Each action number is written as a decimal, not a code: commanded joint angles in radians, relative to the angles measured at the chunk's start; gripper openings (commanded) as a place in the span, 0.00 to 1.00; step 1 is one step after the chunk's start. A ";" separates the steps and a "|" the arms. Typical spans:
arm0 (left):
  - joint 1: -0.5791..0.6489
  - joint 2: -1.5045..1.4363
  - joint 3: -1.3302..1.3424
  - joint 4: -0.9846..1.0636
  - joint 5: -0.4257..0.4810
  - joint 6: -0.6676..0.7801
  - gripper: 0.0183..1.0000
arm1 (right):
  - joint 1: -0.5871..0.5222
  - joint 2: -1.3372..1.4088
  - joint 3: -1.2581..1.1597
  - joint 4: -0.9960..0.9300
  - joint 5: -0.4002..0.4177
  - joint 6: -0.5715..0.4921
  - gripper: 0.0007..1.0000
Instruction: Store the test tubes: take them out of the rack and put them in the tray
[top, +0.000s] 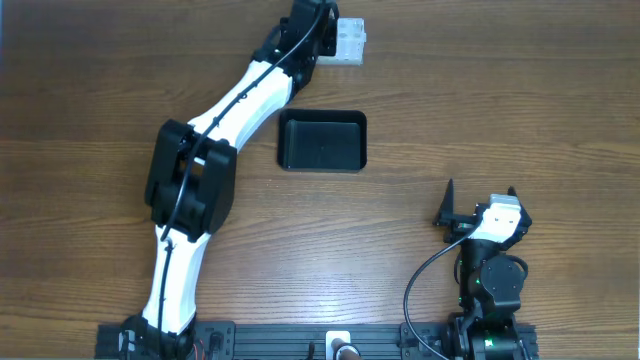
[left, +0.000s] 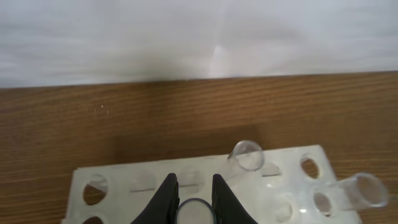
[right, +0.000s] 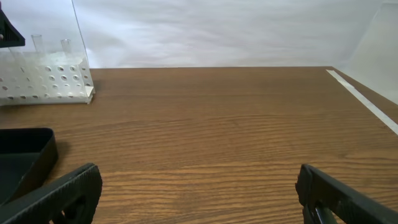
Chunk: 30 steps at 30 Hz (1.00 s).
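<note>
Wood tabletop (top: 500, 100); left gripper (left: 193, 182) clamps test tube (left: 196, 211) between jaws, right gripper (right: 199, 175) wide open. I'd worry a skewed lift drags the rack (left: 283, 190).

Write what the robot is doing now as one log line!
left hand: gripping tube in rack | right hand: open, away from rack | tray: empty

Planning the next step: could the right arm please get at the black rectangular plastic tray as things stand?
Probably yes: only bare wooden table lies between the open right gripper and the black rectangular plastic tray.
</note>
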 joint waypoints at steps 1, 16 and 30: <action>-0.010 -0.164 0.021 -0.001 0.005 0.039 0.10 | -0.007 -0.009 -0.008 0.000 -0.007 0.008 0.99; -0.087 -0.417 0.015 -0.564 -0.008 -0.097 0.12 | -0.007 -0.009 -0.008 0.000 -0.007 0.008 0.99; -0.115 -0.410 -0.385 -0.459 -0.001 -0.243 0.10 | -0.007 -0.009 -0.008 0.000 -0.007 0.008 0.99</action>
